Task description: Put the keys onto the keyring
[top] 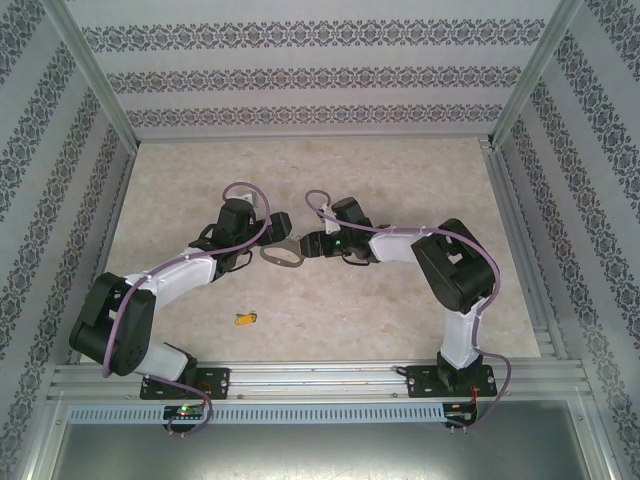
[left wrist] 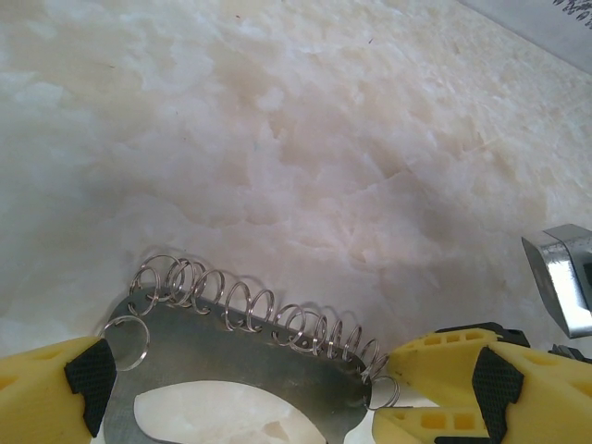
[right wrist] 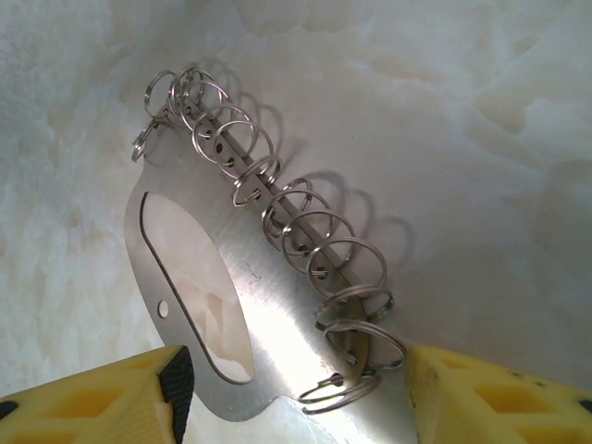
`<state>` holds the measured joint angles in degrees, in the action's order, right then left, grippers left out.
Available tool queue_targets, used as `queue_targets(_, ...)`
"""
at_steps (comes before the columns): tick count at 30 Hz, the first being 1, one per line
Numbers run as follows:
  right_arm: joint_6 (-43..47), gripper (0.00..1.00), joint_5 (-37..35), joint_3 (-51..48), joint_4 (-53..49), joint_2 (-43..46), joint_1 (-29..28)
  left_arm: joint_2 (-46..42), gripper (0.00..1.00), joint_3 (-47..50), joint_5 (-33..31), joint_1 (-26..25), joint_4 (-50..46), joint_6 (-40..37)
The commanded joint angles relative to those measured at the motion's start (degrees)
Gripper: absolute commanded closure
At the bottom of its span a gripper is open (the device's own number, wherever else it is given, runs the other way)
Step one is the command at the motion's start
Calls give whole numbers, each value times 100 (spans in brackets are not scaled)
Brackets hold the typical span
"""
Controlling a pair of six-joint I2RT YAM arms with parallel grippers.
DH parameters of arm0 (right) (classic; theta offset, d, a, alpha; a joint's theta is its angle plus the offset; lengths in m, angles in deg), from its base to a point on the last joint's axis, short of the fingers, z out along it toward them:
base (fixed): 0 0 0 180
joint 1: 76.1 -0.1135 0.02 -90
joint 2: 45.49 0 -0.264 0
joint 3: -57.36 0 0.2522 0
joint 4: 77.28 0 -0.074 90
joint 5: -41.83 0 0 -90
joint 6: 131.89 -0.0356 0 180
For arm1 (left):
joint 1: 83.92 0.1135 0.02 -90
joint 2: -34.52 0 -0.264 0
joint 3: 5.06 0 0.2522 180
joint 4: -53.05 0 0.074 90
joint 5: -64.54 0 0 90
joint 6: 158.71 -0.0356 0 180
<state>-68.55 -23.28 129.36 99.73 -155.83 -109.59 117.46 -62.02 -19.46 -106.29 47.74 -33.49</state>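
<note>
From above, the keyring (top: 281, 256) is in the middle of the counter (top: 400, 330), between the two arms. The left tool (top: 270, 235) is at 11 o'clock from it and the right tool (top: 308, 246) is at 3 o'clock, both close to it. The tiny key (top: 245, 319) with a yellow head lies on the counter at 7 o'clock from the keyring, well apart from it and from both tools.

In the left wrist view, the keyring (left wrist: 231, 356) is a flat grey plate with a big oval hole. It sits between the yellow fingers (left wrist: 37, 398) of the left tool (left wrist: 240, 388), which are far apart, one at 9 o'clock of the plate and one at 3 o'clock. The black pad at 9 o'clock is above the plate's corner. This tool is open and is not squeezing the plate. A row of little rings (left wrist: 259, 310) runs along the plate's 12 o'clock edge. A silver block (left wrist: 562, 277) is at 3 o'clock in this view.

In the right wrist view, the right tool (right wrist: 291, 398) is round the near end of the keyring (right wrist: 277, 314), a yellow finger (right wrist: 92, 402) on each side. The plate lies on the counter and throws a shadow on it. The little rings (right wrist: 277, 208) run from 11 o'clock down to 5 o'clock
</note>
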Motion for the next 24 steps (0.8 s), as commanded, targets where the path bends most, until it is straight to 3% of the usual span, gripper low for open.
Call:
queue_targets(1,10,40,148,31,18,-78,-1,56,0,10,41,56,210,71)
queue_targets(16,-113,44,325,-676,222,683,-384,48,0,26,78,57,254,127)
queue_targets(24,111,43,-174,-698,46,849,-223,52,0,56,125,59,272,147)
